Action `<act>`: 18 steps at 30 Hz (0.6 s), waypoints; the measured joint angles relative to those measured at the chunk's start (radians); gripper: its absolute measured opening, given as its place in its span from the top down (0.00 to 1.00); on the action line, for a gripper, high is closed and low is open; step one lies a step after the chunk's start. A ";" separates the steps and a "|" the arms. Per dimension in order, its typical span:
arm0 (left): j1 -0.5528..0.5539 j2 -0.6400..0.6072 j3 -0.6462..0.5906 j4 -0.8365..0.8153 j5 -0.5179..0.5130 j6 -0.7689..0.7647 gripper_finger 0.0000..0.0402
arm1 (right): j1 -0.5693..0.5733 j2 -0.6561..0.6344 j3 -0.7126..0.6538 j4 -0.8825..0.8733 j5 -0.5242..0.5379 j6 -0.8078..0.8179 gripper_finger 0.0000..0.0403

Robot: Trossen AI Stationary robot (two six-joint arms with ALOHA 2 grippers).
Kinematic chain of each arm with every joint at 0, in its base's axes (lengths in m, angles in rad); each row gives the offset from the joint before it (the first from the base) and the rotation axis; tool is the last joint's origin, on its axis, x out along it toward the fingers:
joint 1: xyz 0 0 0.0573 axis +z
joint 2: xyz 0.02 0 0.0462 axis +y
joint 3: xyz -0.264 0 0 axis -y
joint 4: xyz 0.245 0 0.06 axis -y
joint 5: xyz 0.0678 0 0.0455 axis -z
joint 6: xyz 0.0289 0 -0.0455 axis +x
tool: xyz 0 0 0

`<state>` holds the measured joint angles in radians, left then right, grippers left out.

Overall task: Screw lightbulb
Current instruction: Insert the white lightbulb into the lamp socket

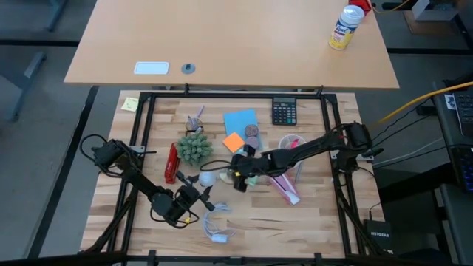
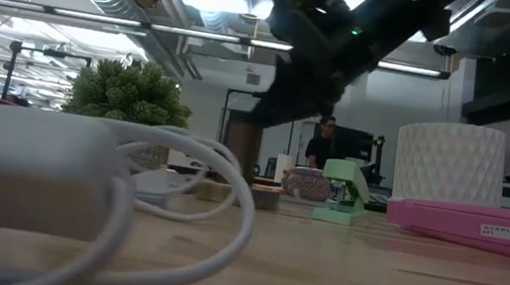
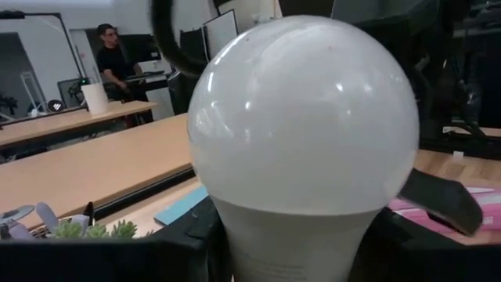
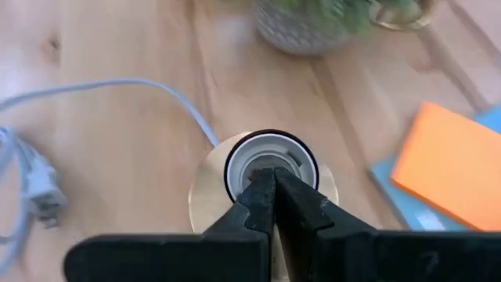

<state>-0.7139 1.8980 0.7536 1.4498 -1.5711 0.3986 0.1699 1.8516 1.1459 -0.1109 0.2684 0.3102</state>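
The left gripper [image 1: 194, 198] grasped the lightbulb [image 3: 301, 117] between its fingers, above the desk [image 1: 310, 214]. The right gripper [image 4: 274, 184], fingers clenched together, hung over the socket [image 4: 270, 163], apart from the bulb.

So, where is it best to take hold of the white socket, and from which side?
Probably take the socket by its white outer wall, pinched from above across its width, clear of the cord. It stands upright on a flat gold base, and its mouth must stay free for the lightbulb. The right tool, shut at the rim, would need to open first.
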 joint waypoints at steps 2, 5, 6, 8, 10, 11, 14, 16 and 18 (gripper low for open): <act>0.000 0.000 0.000 -0.001 0.000 -0.006 0.60 | 0.000 -0.017 -0.001 -0.052 0.009 -0.001 0.96; 0.002 0.000 0.000 -0.002 0.000 -0.010 0.60 | 0.000 -0.030 -0.001 -0.084 0.010 -0.001 0.96; 0.002 0.000 0.000 -0.002 0.000 -0.010 0.61 | 0.000 -0.035 -0.002 -0.085 0.009 -0.001 0.96; 0.006 0.000 0.000 -0.002 0.000 -0.012 0.61 | 0.000 -0.042 -0.002 -0.082 0.009 -0.001 0.96; 0.010 0.000 0.000 -0.002 0.000 -0.027 0.61 | 0.000 -0.056 -0.003 -0.080 0.009 -0.001 0.96; 0.013 0.000 0.000 -0.002 0.004 -0.039 0.61 | 0.000 -0.068 -0.003 -0.076 0.009 -0.001 0.96; 0.027 0.000 0.000 -0.005 0.040 -0.075 0.61 | 0.000 -0.108 -0.002 -0.070 0.009 -0.001 0.96; 0.041 0.000 0.000 -0.032 0.080 -0.108 0.61 | 0.000 -0.139 -0.002 -0.071 0.009 -0.004 0.96; 0.058 0.000 0.000 -0.078 0.117 -0.155 0.61 | 0.000 -0.177 -0.002 -0.070 0.009 -0.017 0.96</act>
<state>-0.6559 1.8980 0.7536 1.3720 -1.4539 0.2431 0.1699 1.6744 1.1435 -0.1812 0.2775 0.2931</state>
